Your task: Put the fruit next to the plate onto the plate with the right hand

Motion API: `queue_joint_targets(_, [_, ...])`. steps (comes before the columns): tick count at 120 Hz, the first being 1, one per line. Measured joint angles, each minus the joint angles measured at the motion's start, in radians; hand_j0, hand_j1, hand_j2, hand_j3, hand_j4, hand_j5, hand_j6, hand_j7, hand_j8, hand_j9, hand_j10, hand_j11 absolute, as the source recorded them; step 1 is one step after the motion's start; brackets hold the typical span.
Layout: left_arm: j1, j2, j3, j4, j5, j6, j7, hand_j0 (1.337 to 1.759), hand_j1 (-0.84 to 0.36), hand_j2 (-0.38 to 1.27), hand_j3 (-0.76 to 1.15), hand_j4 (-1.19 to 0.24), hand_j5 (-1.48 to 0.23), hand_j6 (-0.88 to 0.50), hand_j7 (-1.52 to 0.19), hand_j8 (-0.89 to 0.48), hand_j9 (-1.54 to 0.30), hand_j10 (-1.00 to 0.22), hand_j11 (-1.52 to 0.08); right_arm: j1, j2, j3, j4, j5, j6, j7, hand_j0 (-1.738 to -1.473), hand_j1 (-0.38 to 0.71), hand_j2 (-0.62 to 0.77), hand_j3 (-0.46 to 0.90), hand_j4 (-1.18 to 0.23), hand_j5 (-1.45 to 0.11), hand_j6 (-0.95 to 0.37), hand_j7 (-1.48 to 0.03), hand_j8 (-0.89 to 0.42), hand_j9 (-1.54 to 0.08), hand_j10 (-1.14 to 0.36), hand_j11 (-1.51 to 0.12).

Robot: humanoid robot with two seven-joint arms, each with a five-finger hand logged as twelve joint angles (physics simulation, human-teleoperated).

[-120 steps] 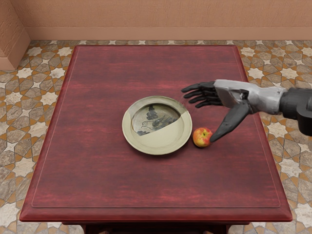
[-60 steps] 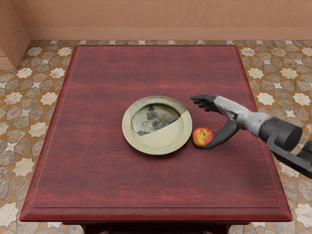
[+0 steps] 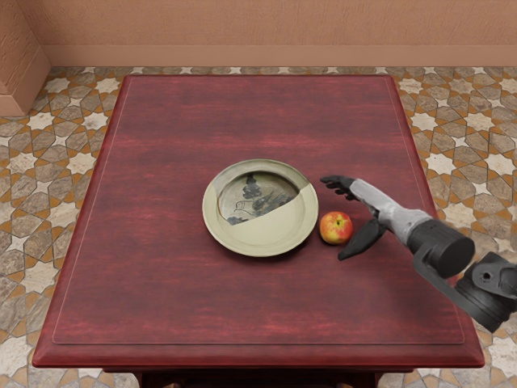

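**Head view.** We see the apple (image 3: 335, 228) resting on the counter (image 3: 178, 129), just beside the right-hand rim of the plate (image 3: 212, 212) and not on it. The right hand (image 3: 367, 208) comes in from the right edge and sits close to the side of the fruit facing away from the plate. Its fingers (image 3: 338, 183) are spread apart beyond the apple, the thumb slants down toward the counter just to the apple's right, and nothing is held. We cannot tell whether the thumb touches the apple's skin.

We judge the step in hand to be the approach to the grasp, since the fruit is not yet enclosed. The next move, as we read it, calls for bringing the palm over the apple and closing fingers and thumb on opposite sides. The grip should be firm enough that the round fruit does not roll, before it is lifted over the rim and onto the plate. The left arm is out of view.
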Motion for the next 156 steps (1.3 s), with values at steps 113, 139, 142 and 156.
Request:
queue_joint_targets(113, [0.000,0.000,0.000,0.000,0.000,0.000,0.000,1.658,0.06,0.05,0.00,-0.24,-0.31,-0.24,-0.31,-0.24,-0.31,-0.24,-0.31,-0.052,0.028,-0.006,0.000,-0.069,-0.064,-0.019,-1.658,0.13,-0.08,0.00,-0.37,-0.48,-0.40,-0.52,-0.40,-0.52,-0.40,-0.52])
queue_joint_targets(139, [0.000,0.000,0.000,0.000,0.000,0.000,0.000,1.658,0.06,0.05,0.00,-0.24,-0.31,-0.24,-0.31,-0.24,-0.31,-0.24,-0.31,-0.051,0.020,-0.006,0.000,-0.076,-0.063,-0.030,-1.658,0.20,-0.08,0.00,-0.40,-0.53,-0.46,-0.60,-0.41,-0.60,-0.46,-0.60])
queue_joint_targets(142, [0.000,0.000,0.000,0.000,0.000,0.000,0.000,1.658,0.06,0.05,0.00,-0.24,-0.31,-0.24,-0.31,-0.24,-0.31,-0.24,-0.31,-0.051,0.017,-0.006,0.000,-0.077,-0.063,-0.031,-1.658,0.21,-0.08,0.00,-0.41,-0.55,-0.45,-0.60,-0.42,-0.61,-0.46,-0.61])
queue_joint_targets(156, [0.000,0.000,0.000,0.000,0.000,0.000,0.000,1.658,0.06,0.05,0.00,-0.24,-0.31,-0.24,-0.31,-0.24,-0.31,-0.24,-0.31,-0.051,0.004,-0.005,0.001,-0.078,-0.062,-0.032,-1.654,0.22,-0.05,0.00,-0.45,-0.62,-0.43,-0.64,-0.40,-0.65,-0.49,-0.65])
